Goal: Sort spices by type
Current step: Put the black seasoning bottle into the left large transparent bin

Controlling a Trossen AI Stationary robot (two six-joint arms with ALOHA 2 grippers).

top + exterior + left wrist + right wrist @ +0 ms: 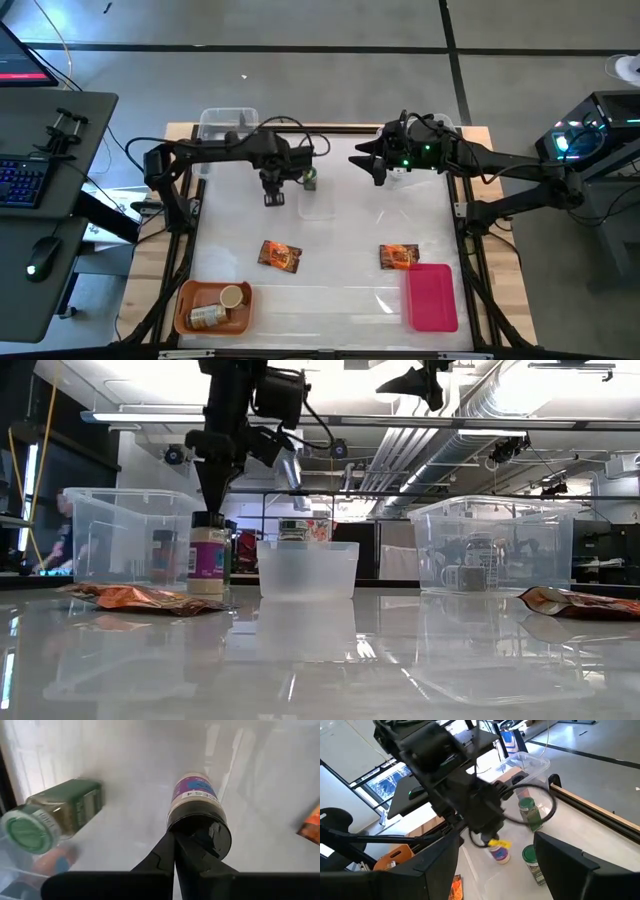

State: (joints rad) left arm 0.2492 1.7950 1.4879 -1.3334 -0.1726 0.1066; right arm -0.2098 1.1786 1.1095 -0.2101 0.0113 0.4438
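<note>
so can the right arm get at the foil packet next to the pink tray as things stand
Probably yes. The right gripper hangs open and empty above the table's far side, and the foil packet lies flat in the open beside the pink tray on that arm's side. Nothing sits over it, and the left gripper is off by a jar.

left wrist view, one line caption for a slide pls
Shut left gripper just above a dark-lidded spice jar; green-lidded jar stands beside.

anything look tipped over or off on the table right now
Not at the table's far end: a green-lidded jar stands upright there, and the dark-lidded jar beside it stands upright too. The left hand is shut, its tips just above that dark lid rather than gripping the jar.
</note>
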